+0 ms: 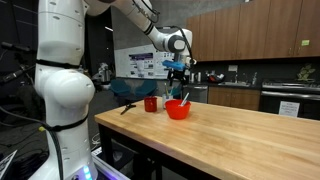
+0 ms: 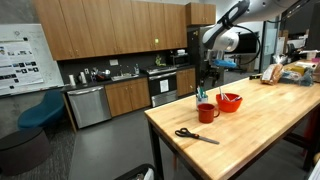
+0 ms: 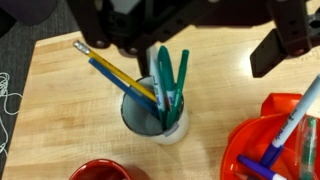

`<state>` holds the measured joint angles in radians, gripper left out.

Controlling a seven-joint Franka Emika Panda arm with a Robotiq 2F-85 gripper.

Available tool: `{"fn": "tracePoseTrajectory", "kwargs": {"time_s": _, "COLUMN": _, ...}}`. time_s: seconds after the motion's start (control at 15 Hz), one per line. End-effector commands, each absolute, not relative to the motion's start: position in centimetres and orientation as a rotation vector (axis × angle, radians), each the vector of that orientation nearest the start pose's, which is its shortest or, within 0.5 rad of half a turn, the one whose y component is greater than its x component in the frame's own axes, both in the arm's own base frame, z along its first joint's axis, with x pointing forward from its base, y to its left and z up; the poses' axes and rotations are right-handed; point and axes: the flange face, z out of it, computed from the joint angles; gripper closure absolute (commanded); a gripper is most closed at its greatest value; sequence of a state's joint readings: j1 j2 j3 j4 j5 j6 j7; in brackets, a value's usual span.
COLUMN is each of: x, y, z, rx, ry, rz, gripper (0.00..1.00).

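Wooden table [image 1: 240, 130]: carries the things below.
cup [image 3: 155, 118]: upright on the table, with green, yellow and blue pens standing in it.
tool [image 3: 185, 40]: hangs right above the cup, jaws wide apart, gripping nothing.
red bowl [image 3: 268, 150]: just beside the cup, markers inside.
red mug [image 3: 100, 170]: near the cup.
scissors [image 2: 196, 136]: well apart from the cup.

White cup [image 3: 176, 131], teal markers [image 3: 166, 70], yellow pencil [image 3: 115, 74], red bowl [image 3: 236, 150], red mug [image 1: 151, 103], pale wood table [image 3: 60, 110]
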<state>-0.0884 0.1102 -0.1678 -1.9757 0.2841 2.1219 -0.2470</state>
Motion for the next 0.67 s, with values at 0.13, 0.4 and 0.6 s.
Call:
{"fn": "tracePoseTrajectory", "kwargs": {"time_s": 0.13, "x": 59.5, "y": -14.6, "z": 41.4, "rx": -2.951, "ry": 0.271, "rz": 0.002, "gripper": 0.00}}
{"fn": "tracePoseTrajectory", "kwargs": {"time_s": 0.4, "x": 60.1, "y": -15.1, "z": 40.5, "rx": -2.949, "ry": 0.261, "rz": 0.086, "gripper": 0.32}}
{"fn": "tracePoseTrajectory", "kwargs": {"time_s": 0.6, "x": 60.0, "y": -14.8, "z": 40.2, "rx": -2.933, "ry": 0.235, "rz": 0.139, "gripper": 0.56}}
